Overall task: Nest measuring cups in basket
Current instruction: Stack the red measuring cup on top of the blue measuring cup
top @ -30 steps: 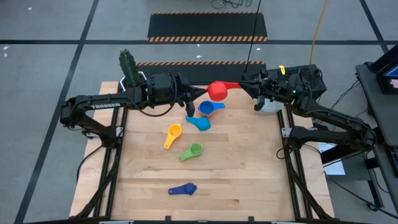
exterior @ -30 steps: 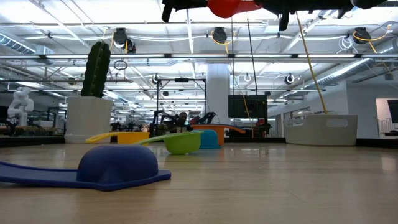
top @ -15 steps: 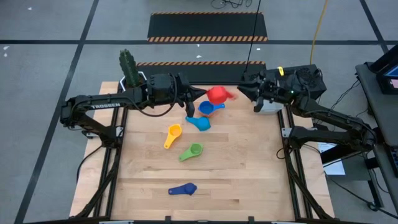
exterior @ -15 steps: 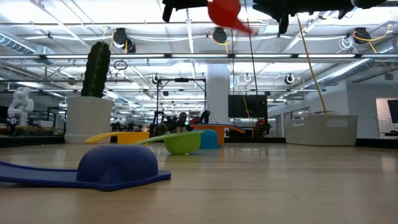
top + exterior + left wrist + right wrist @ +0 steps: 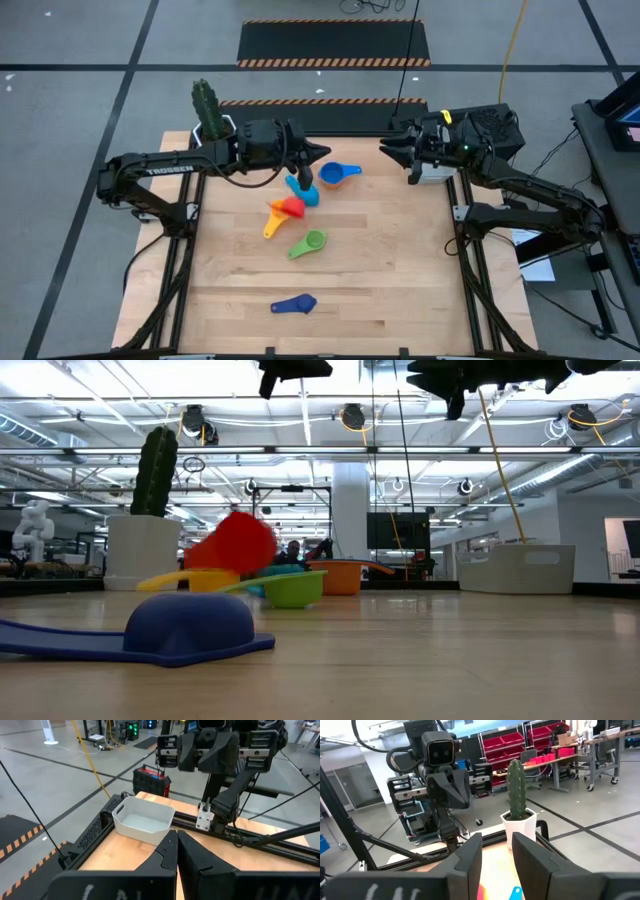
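Measuring cups [image 5: 303, 192] lie loose on the desk [image 5: 400, 290], and none is in the basket, so by my reading the nesting has only just begun. With the overhead view as a dial, the yellow cup [image 5: 276, 220] sits toward 10 o'clock of the desk's middle, with the red cup [image 5: 292, 206] in mid-air by its bowl. From table height the red one looks tilted, and it has not settled. A light blue cup [image 5: 305, 193] is just beside them at 11 o'clock, another blue cup [image 5: 337, 175] lies near 12 inside an orange one, the green cup [image 5: 311, 242] is close to the middle, and the dark blue cup [image 5: 295, 304] sits well apart at 6 to 7 o'clock. I count seven clearly. The left claw [image 5: 318, 151] hangs above the cluster, clenched on nothing. The right claw [image 5: 386, 150] faces it from 1 o'clock, released and empty. The basket [image 5: 142, 822] stands empty at the 2 o'clock corner, partly under the right arm. The other cups remain to be gathered and stacked, and all to be carried there. The desk is pale wood planking with a white cactus pot [image 5: 212, 127] at its 10 o'clock corner. Around it is grey floor with dark lines and a hazard-striped mat [image 5: 333, 45]. The room beyond is a bright workshop with red storage bins [image 5: 517, 742] on racks.
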